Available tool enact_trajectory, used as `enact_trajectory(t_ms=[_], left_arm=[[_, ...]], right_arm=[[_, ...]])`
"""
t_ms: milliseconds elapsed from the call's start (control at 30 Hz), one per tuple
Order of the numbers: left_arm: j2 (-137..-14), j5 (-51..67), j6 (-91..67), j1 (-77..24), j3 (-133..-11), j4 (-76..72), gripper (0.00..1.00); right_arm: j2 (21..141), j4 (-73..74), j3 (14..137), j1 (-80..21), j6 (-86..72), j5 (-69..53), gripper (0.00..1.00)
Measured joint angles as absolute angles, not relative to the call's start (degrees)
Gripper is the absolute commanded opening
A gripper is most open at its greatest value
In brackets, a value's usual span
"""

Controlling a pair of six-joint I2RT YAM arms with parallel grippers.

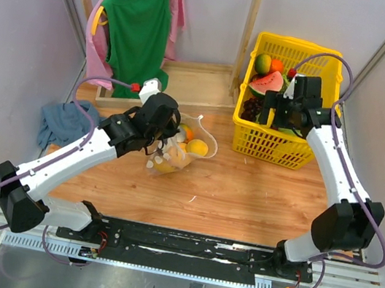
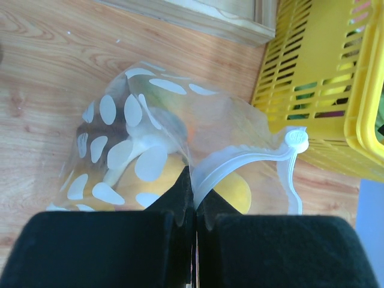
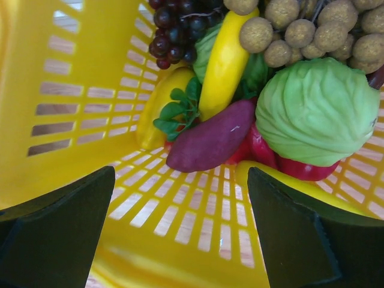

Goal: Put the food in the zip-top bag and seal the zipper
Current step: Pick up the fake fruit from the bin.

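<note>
You see yellow basket (image 1: 273,146) back right on wooden table (image 1: 244,190); green shirt (image 1: 134,31) hanging back left; blue cloth (image 1: 63,122) crumpled near left edge.

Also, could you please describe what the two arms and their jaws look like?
The left arm and right arm have white links with black joints and wrists. A purple cable loops along each, with a red cap near the wrist. The jaws are broad, matte black.

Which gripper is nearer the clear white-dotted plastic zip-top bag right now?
Left. The left gripper is shut on the edge of the clear white-dotted plastic zip-top bag, touching it. The right gripper hangs open inside the yellow plastic basket, apart from the bag.
</note>
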State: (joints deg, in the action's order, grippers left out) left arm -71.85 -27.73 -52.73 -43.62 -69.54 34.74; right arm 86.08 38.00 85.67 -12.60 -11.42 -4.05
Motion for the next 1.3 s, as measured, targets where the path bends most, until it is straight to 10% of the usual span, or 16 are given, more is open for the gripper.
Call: enact_trajectory(t_ms=[867,1300], left_arm=[[-72.0,-25.8,-49.7,-42.5,-68.6,34.6,0.00],[-72.6,-24.1,-48.2,-42.5,-68.6,34.6,0.00]], right_arm=[[107.7,28.3,90.8,-11.2,-19.6,3.2,0.66],[110.9,23.5,90.7,-10.7,-18.9,5.7,0.29]])
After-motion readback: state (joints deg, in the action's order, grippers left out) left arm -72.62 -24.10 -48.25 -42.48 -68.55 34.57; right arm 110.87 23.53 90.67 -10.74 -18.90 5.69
